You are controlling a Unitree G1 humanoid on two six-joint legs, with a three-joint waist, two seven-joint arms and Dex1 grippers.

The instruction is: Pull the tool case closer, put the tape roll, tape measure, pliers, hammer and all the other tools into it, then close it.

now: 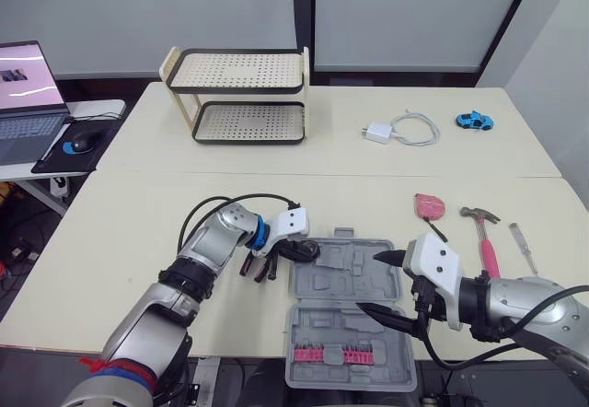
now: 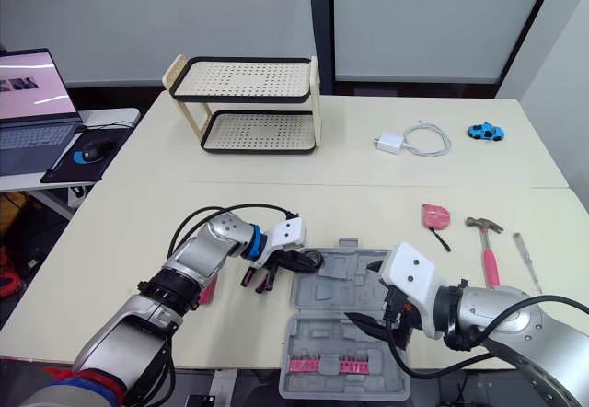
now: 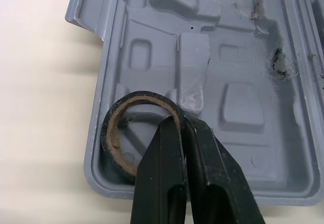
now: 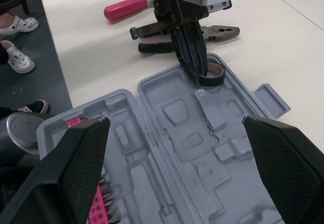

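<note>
**— How far along were you at that point?**

Early, I'd judge. The tool case lay open on the counter right in front of me, so the pulling looked done. My left claw was closed tight on the wall of the tape roll, with one finger inside the ring and one outside. The roll was in the far half of the case, at the corner nearest that arm. I could not tell whether it was resting fully on the moulded floor.

**— And the other claw?**

My right claw hung wide open over the case, holding nothing.

**— What was left?**

Nearly everything. The pliers lay on the counter just beside the case on my left, with a pink-handled tool a little beyond them. The tape measure, hammer and a slim screwdriver lay on my right, apart from the case. After those, the case had to be closed.

**— What were the things like?**

The case was hard grey plastic, pressed into shallow shaped pockets, with a pink strip of bits clipped into the near half. The roll was a black ring on a brown cardboard core. The hammer had a metal head on a pink handle, and the tape measure was a small, rounded pink body.
</note>
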